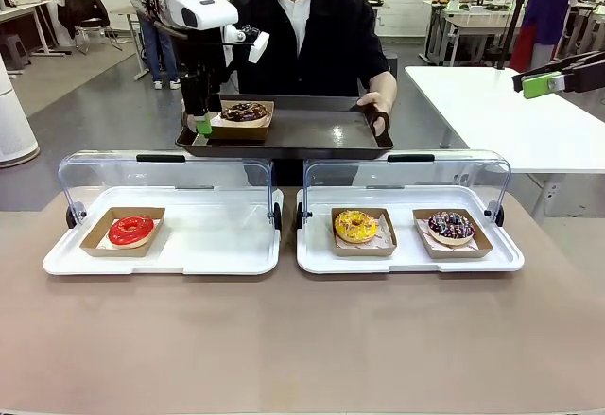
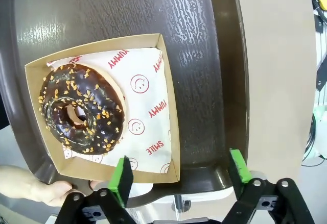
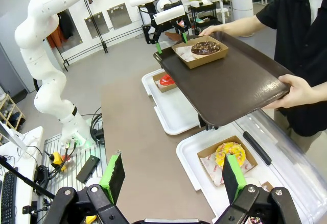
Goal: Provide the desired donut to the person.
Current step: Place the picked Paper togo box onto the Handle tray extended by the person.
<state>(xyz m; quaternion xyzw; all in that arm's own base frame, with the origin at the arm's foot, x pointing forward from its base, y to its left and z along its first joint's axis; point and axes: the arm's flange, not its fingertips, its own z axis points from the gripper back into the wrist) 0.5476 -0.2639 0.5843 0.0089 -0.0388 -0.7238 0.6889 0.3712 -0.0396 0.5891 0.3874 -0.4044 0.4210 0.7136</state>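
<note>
A chocolate donut (image 1: 245, 111) with nut bits sits in a cardboard box on a dark tray (image 1: 312, 133) that the person (image 1: 302, 27) holds over the far side of the table. My left gripper (image 1: 209, 122) is open at the tray's left edge, beside the box. Seen from the left wrist, the donut (image 2: 82, 113) lies ahead of my left gripper (image 2: 180, 175), with the box's near corner between the spread green pads (image 2: 121, 179). My right gripper (image 3: 172, 178) hangs open and empty, high at the right (image 1: 539, 84).
Two white display trays with raised clear lids stand on the table. The left one (image 1: 198, 245) holds a red donut (image 1: 130, 230). The right one (image 1: 408, 256) holds a yellow donut (image 1: 354, 225) and a sprinkled chocolate donut (image 1: 451, 226). The person's hands (image 1: 378, 112) grip the tray's edges.
</note>
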